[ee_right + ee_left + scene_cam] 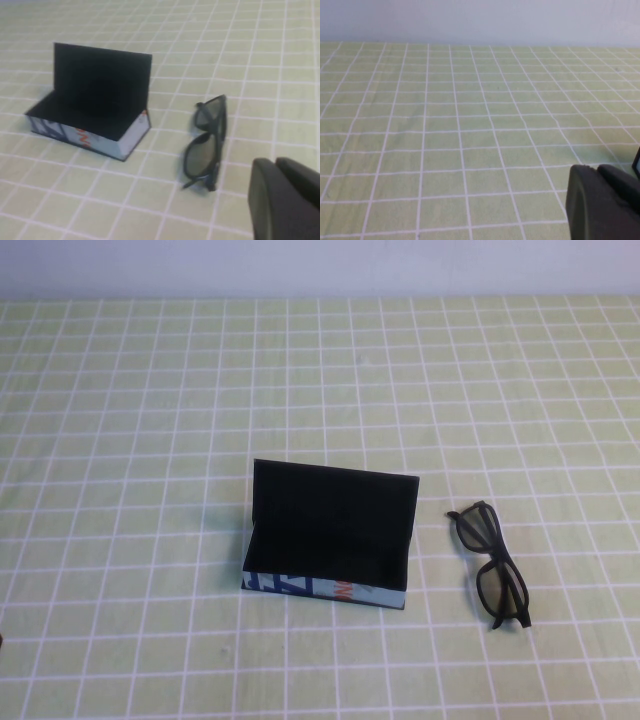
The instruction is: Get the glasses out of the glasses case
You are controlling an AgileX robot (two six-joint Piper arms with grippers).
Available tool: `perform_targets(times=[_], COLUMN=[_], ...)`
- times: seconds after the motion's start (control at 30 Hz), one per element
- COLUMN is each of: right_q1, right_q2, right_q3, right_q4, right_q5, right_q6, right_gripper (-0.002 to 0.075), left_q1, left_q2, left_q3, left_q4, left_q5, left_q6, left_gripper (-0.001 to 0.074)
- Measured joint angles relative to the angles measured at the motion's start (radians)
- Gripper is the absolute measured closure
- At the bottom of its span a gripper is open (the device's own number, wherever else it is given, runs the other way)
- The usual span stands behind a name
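Note:
The glasses case (pixel 330 540) stands open at the table's middle, its flap lid upright and its light-blue printed side facing me. Only black lining shows inside. It also shows in the right wrist view (pixel 95 107). The black glasses (pixel 492 565) lie folded on the cloth just right of the case, apart from it, and show in the right wrist view (pixel 205 142). My right gripper (pixel 275 162) is shut and empty, near side of the glasses and off them. My left gripper (pixel 596 169) is shut and empty over bare cloth. Neither gripper shows in the high view.
A green cloth with a white grid (pixel 150 390) covers the table. A pale wall (pixel 320 265) runs along the far edge.

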Motion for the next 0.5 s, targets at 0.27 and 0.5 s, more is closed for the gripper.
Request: perform_targets(times=[0.27,0.5], right_q1=[-0.141,-0.199], right_q2=[-0.06,-0.146], right_q3=[0.113,0.196], right_q4=[-0.079,-0.078], right_q5=[-0.322,-0.335], right_q6=[0.0,0.0], right_gripper=[0.0743,0.0743], left_q1=[0.0,0.0], left_q2=[0.0,0.0], left_q3=[0.0,0.0], left_q4=[0.0,0.0], left_q5=[0.0,0.0], left_q6=[0.0,0.0], left_gripper=[0.0739,0.0739])
